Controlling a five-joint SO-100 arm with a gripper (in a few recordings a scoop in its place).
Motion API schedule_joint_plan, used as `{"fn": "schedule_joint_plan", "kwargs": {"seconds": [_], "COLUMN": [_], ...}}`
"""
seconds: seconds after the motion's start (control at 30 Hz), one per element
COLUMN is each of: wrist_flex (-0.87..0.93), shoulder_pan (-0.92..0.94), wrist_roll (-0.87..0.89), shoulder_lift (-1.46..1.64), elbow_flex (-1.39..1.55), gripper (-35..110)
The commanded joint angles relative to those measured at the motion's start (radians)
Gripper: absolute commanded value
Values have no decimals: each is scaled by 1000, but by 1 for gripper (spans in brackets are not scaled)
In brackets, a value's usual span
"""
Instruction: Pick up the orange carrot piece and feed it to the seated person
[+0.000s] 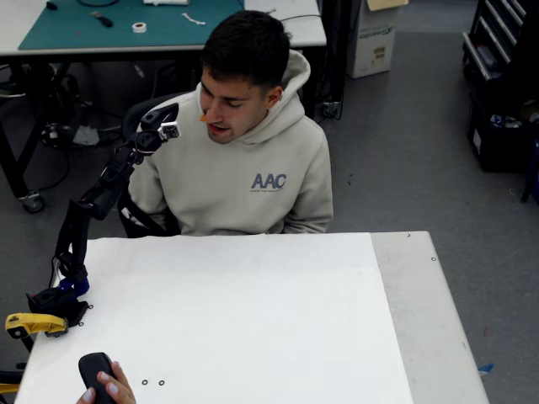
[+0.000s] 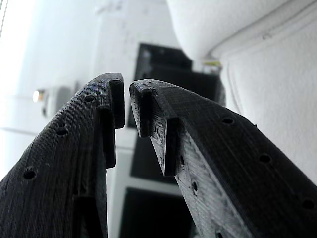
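Right beside the seated person's cheek, just left of the mouth in the fixed view, sits the orange carrot piece. It is up in the air, well above the white counter.

What could go wrong? The carrot piece is tiny and could drop. If nothing has a good hold on it, it would fall onto the hoodie or the floor. I cannot tell if the lips have it or if it only touches the face. Also, the pincer is very near the face. One more push forward could bump the cheek or chin.

The carrot piece looks like it lies mostly flat. Its long way seems to run left to right in the fixed view. One end points to the mouth and the other end points back to the pincer. It is so small that I am not sure of the tilt.

The pincer has only a thin gap between its tips in the wrist view. No orange shows in that gap, so it looks empty.
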Motion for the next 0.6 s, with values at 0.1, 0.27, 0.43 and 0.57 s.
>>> {"fn": "schedule_joint_plan", "kwargs": {"seconds": [0.1, 0.27, 0.43, 0.57], "wrist_flex": [0, 0, 0, -2], "shoulder_pan": [-5, -5, -3, 8], "wrist_roll": [2, -2, -3, -3], "shoulder_lift": [37, 43, 115, 262], "elbow_flex": [-29, -20, 135, 333], "gripper": [-3, -3, -3, -3]}}
